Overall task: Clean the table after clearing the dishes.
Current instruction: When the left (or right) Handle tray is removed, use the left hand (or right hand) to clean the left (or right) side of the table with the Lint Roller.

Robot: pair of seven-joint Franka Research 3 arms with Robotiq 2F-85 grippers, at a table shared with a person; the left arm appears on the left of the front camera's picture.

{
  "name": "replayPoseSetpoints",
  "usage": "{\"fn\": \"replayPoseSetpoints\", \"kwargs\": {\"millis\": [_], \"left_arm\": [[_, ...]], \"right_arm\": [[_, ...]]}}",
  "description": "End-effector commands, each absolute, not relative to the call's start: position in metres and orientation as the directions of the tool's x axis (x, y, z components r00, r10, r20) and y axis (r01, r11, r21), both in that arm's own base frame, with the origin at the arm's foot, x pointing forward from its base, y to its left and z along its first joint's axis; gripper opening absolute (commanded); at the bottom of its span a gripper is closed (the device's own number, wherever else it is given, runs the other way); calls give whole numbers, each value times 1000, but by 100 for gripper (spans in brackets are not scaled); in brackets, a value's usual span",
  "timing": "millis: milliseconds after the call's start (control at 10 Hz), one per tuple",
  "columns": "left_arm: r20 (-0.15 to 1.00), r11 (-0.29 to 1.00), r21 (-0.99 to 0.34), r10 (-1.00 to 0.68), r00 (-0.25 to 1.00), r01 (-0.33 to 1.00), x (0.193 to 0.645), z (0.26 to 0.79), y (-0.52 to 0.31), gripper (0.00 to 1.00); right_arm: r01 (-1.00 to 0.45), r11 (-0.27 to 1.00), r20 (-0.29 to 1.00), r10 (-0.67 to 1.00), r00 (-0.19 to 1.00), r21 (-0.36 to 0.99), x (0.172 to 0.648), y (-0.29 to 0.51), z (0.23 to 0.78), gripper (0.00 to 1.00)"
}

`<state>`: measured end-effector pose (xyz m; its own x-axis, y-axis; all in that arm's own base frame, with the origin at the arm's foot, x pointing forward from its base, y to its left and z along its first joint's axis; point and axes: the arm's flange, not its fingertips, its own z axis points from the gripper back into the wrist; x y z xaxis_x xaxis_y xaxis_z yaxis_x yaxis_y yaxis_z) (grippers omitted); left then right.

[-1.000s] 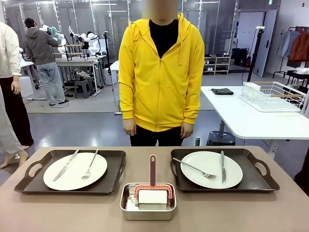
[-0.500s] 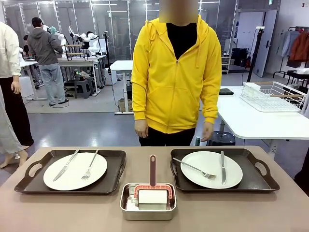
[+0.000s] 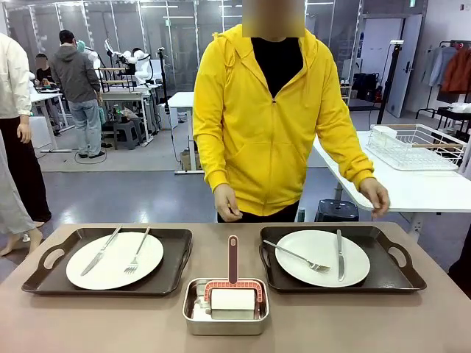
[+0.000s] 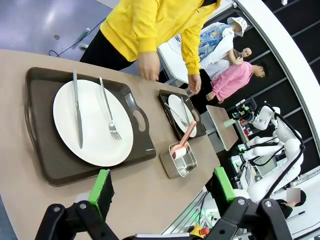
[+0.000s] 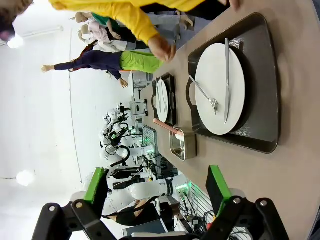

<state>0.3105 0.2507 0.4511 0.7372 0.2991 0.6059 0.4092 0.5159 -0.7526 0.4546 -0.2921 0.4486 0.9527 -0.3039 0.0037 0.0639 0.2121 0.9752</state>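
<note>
Your left pincer [image 4: 162,184] hangs wide open over the smooth grey-brown counter [image 3: 88,323], its green pads [image 4: 101,184] far apart with nothing between them; your right pincer [image 5: 156,185] is spread just as wide and likewise grips nothing; on the counter's left side you have a dark brown rectangular handled tray [image 3: 175,250] carrying a round white dinner plate [image 3: 110,271], with a silver knife [image 3: 101,251] and silver fork [image 3: 137,252] lying side by side on it; on the right side sits a second dark brown tray [image 3: 383,268] with a second white plate [image 3: 305,273], its fork [image 3: 296,256] slanting across the plate and its knife [image 3: 339,255] lying straight beside; between the two trays, nearer to you, stands a small shiny steel rectangular tin [image 3: 225,326] holding a long-handled reddish-brown tool [image 3: 232,257] with a white block [image 3: 232,300]; a person in a yellow hooded jacket [image 3: 272,132] stands at the far edge, one hand [image 3: 376,196] held out beyond the right-hand tray, the other hand [image 3: 228,203] low before the body.
</note>
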Motion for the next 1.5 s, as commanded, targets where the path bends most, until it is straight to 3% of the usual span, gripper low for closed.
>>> {"fn": "replayPoseSetpoints", "kwargs": {"millis": [0, 1400], "left_arm": [[612, 508, -752, 302, 731, 420, 309, 452, 251, 100], [612, 508, -752, 302, 731, 420, 309, 452, 251, 100]], "right_arm": [[57, 211, 8, -298, 955, 976, 453, -292, 450, 100], [57, 211, 8, -298, 955, 976, 453, -292, 450, 100]]}}
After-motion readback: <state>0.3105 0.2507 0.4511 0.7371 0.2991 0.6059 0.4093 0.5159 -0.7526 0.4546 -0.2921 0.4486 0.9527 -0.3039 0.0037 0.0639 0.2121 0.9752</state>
